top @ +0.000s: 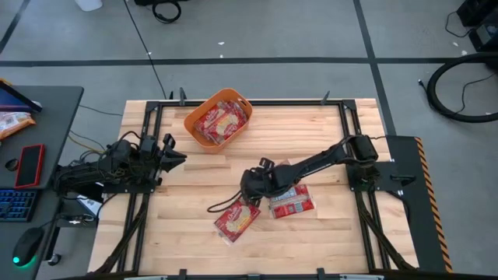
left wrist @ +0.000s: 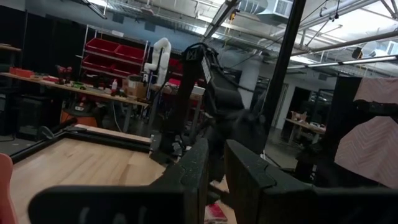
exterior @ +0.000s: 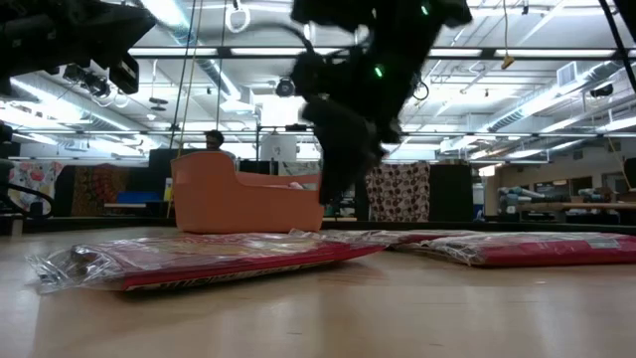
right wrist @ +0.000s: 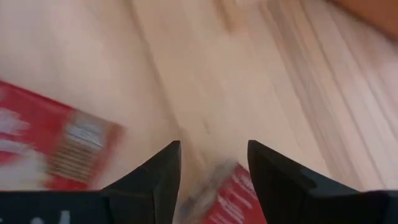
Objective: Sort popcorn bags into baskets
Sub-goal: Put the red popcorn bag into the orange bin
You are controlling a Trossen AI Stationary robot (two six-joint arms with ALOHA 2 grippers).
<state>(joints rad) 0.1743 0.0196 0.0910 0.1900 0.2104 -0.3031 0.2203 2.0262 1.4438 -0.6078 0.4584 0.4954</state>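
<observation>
Three bags (top: 236, 221) (top: 292, 201) lie flat mid-bench; more sit in the tub (top: 219, 118) at the far side. The right gripper (right wrist: 211, 163) hovers over them, jaws parted, empty. The left gripper (top: 173, 153) waits at left, jaws nearly closed. The bags look light, thin and slippery; pinch a crimped edge.

Red phone (top: 30, 166), keyboard (top: 15, 204) and mouse (top: 28, 247) left.

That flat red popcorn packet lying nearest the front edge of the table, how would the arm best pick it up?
Probably from straight above, pinching a crimped end seam. The glossy red popcorn packet lies flat on the wooden table, so its faces offer nothing to squeeze; the thin end, slightly lifted in the low view, does. The right gripper, open, hangs just above it.
</observation>
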